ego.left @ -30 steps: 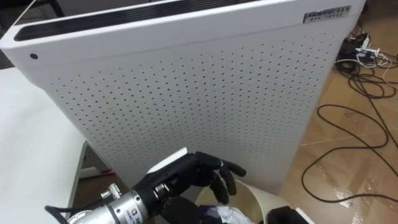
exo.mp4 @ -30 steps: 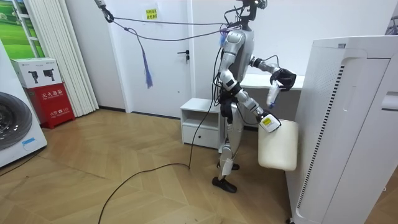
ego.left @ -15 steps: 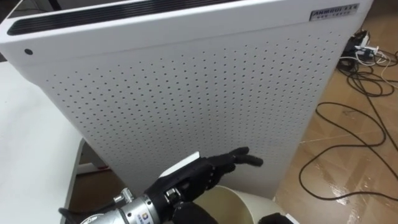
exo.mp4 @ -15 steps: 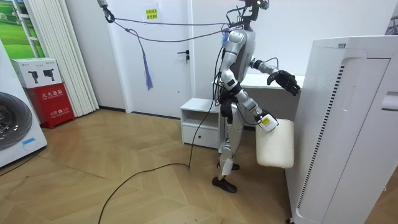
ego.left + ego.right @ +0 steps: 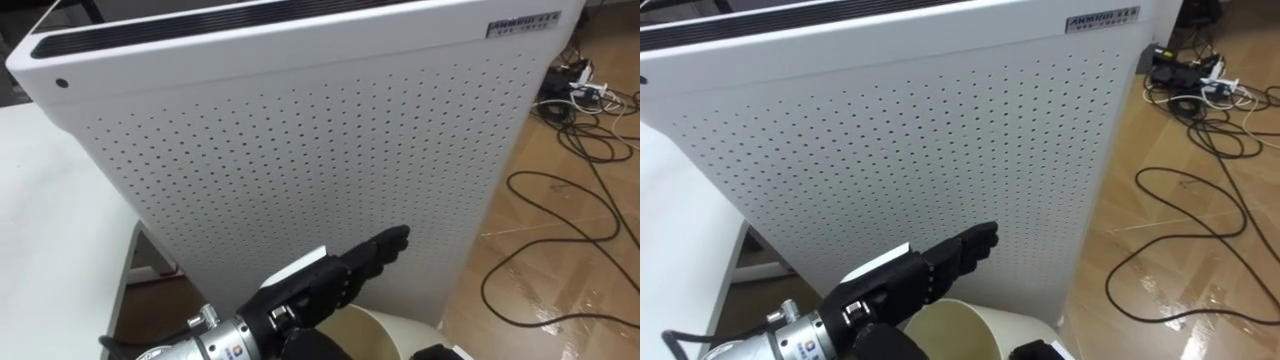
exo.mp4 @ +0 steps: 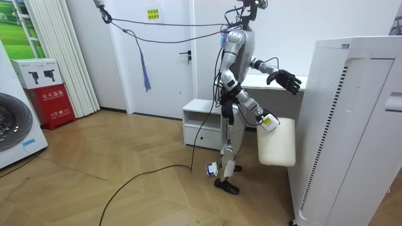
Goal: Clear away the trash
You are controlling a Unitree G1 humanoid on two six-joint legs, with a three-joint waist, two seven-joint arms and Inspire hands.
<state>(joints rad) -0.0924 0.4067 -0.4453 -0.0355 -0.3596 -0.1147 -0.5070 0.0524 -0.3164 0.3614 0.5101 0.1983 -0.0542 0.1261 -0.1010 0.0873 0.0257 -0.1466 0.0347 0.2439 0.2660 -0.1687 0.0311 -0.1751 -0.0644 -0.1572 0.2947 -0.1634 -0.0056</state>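
One small white-and-blue scrap of garbage (image 6: 211,169) lies on the wood floor (image 6: 125,188) beside the robot's foot, well below the left hand (image 5: 320,285). That hand's fingers stretch straight and empty over the cream plastic bin (image 5: 395,335). A second ago they curled by the scrap above the bin. The room view has the right hand (image 6: 269,121) at the bin's top, its grip unreadable.

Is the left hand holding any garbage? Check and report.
No, the left hand is empty, fingers straight, above the white bin.
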